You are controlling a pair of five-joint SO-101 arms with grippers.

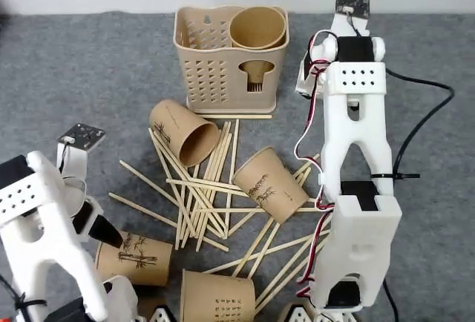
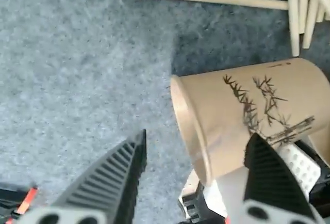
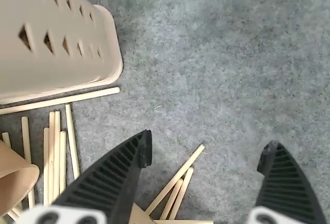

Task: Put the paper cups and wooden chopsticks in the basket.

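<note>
Printed cup (image 2: 247, 105), on its side, has its rim between the left gripper's (image 2: 198, 141) wide-open jaws, which grip nothing. Right gripper (image 3: 209, 141), jaws likewise spread and empty, hangs over grey mat (image 3: 216, 53) beside loose chopsticks (image 3: 175, 180). Three more cups (image 1: 269, 183) lie among scattered chopsticks; one cup (image 1: 257, 27) stands in the basket (image 1: 223, 77).

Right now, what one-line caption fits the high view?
One paper cup sits in the basket; four more cups and scattered wooden chopsticks lie on the grey mat.
</note>
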